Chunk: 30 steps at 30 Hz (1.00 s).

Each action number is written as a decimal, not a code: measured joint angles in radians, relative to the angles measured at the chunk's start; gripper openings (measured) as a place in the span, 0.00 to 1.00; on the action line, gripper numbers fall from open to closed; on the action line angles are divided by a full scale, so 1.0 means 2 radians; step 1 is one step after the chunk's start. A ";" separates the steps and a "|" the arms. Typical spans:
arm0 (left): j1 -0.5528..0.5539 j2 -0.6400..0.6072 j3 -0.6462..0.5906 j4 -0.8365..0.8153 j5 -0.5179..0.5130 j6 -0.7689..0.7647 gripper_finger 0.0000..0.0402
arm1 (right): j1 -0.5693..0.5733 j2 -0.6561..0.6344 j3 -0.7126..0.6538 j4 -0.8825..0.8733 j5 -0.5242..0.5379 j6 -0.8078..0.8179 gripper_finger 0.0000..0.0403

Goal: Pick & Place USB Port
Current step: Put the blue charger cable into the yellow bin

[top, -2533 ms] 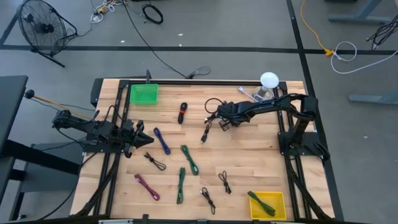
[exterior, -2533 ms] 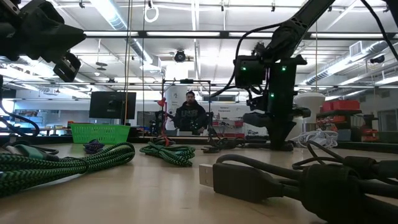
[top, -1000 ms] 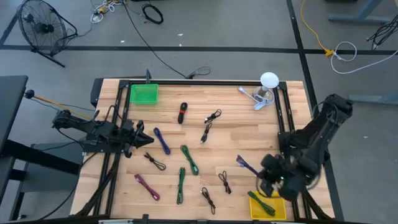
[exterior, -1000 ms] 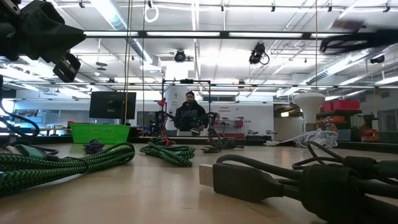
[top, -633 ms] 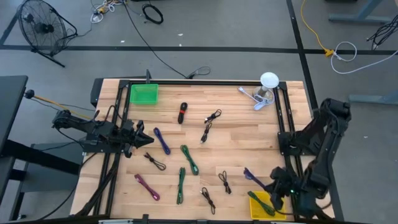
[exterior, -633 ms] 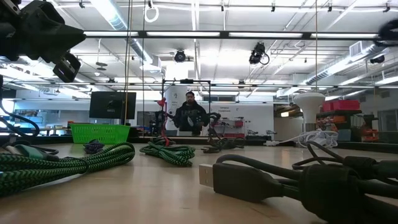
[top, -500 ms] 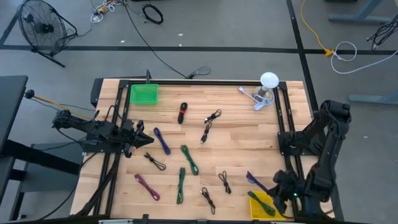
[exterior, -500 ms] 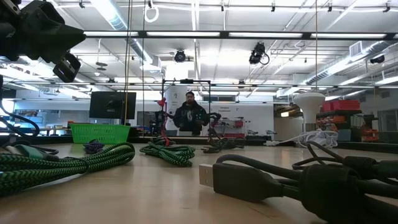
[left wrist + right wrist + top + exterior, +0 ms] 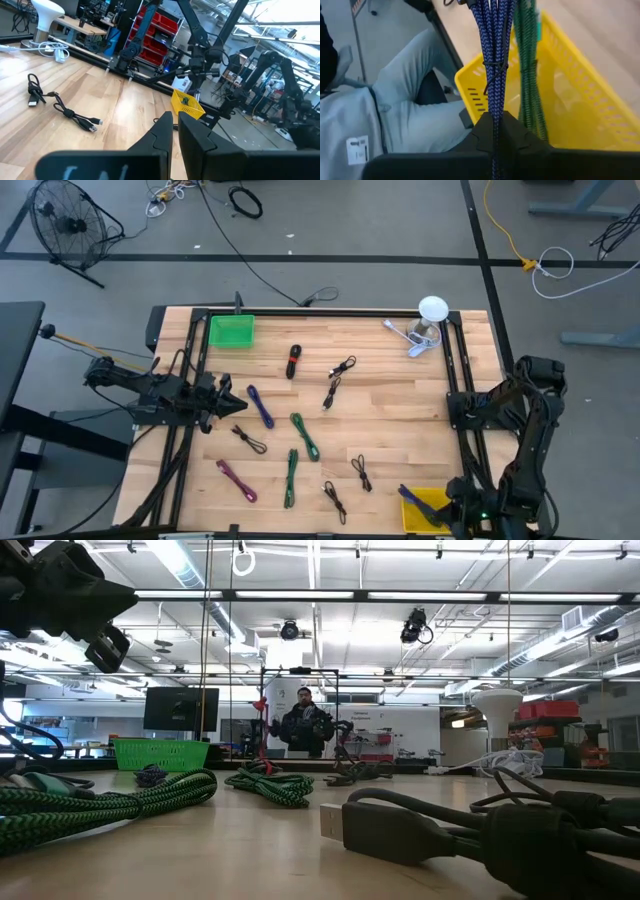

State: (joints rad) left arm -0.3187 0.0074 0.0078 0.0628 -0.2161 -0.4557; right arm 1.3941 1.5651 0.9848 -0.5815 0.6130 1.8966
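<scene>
A blue braided cable bundle (image 9: 495, 45) hangs from my right gripper (image 9: 495, 120), which is shut on it over the yellow basket (image 9: 580, 95) at the table's near right corner. A green cable (image 9: 529, 75) lies inside that basket. From above, the blue cable (image 9: 414, 496) sticks out of my right gripper (image 9: 442, 516) across the yellow basket (image 9: 432, 496). My left gripper (image 9: 238, 405) waits shut at the table's left side, touching nothing. My right gripper pinches the blue cable bundle (image 9: 495, 107) between its two fingers, which lie along the strands. Several strands, tied by a thin band (image 9: 494, 67), run out past the fingertips. The bundle is lifted clear above the basket's rim.
Several loose cables lie on the wood: blue (image 9: 260, 407), green (image 9: 304, 435), green (image 9: 290, 477), magenta (image 9: 236, 479), black (image 9: 361, 472). A green basket (image 9: 232, 330) and a white stand (image 9: 430, 315) sit at the far edge. A person's legs (image 9: 405, 100) are beside the basket.
My right gripper has moved toward the table's near edge and its right corner, carrying the blue cable lifted clear. The cable now sits over the yellow basket instead of over bare wood. The left arm has kept still.
</scene>
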 joint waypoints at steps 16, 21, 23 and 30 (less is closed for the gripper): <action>0.000 0.078 0.000 0.006 -0.001 -0.029 0.08 | 0.004 0.038 0.001 0.040 0.011 -0.023 0.02; 0.000 0.089 0.000 0.022 -0.001 -0.030 0.08 | 0.004 0.038 0.001 0.037 0.012 -0.024 0.02; 0.000 0.089 0.000 0.024 -0.001 -0.030 0.08 | 0.004 0.038 0.001 0.029 0.013 -0.023 0.02; 0.000 0.089 0.000 0.025 -0.001 -0.030 0.08 | 0.003 0.039 0.001 0.005 0.006 -0.001 0.02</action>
State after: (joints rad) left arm -0.3183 0.1860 0.0075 0.1135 -0.2173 -0.5155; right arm 1.3994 1.6428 0.9863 -0.5707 0.6259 1.8938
